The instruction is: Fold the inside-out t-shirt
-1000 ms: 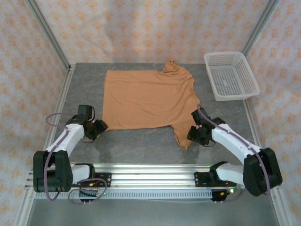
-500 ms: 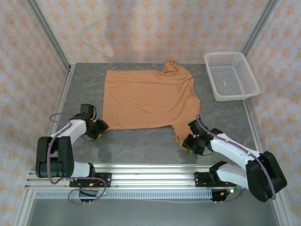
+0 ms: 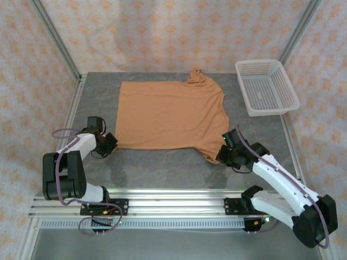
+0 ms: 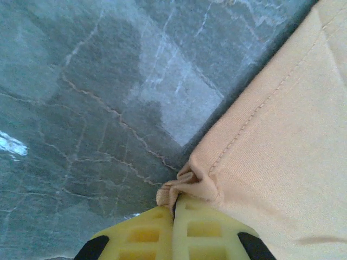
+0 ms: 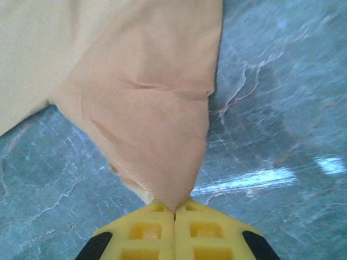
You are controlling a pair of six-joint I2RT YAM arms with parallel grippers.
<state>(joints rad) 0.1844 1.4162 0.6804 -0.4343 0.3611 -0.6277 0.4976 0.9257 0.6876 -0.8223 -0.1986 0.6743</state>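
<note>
**Ana:** Grippers first: how do they stand?

**Ben:** Left gripper (image 4: 174, 203) is closed tight. Its yellow fingers (image 4: 142, 234) meet with a small bunch of cloth pinched at the tips. That cloth is the stitched corner of the t-shirt (image 4: 282, 146), puckered right where the jaws bite.

**Ana:** And the other one?

**Ben:** Right gripper (image 5: 174, 210) is also pressed together. It has a pointed flap of the same tan cloth nipped between its tips, and the flap draws down to a peak at the jaws.

**Ana:** Where are those corners on the garment?

**Ben:** From above, the left gripper is at the near left corner. The right one is at the flap hanging off the near right corner, which looks like a sleeve.

**Ana:** And the shirt itself?

**Ben:** It is spread flat across the middle of the grey marbled table (image 3: 162, 169), with a small crumpled lump at its far right corner. The surface is plain orange-brown, and I can't make out labels from that height.

**Ana:** Anything else?

**Ben:** A white mesh basket (image 3: 269, 112) sits at the far right, apart from the cloth.
</note>
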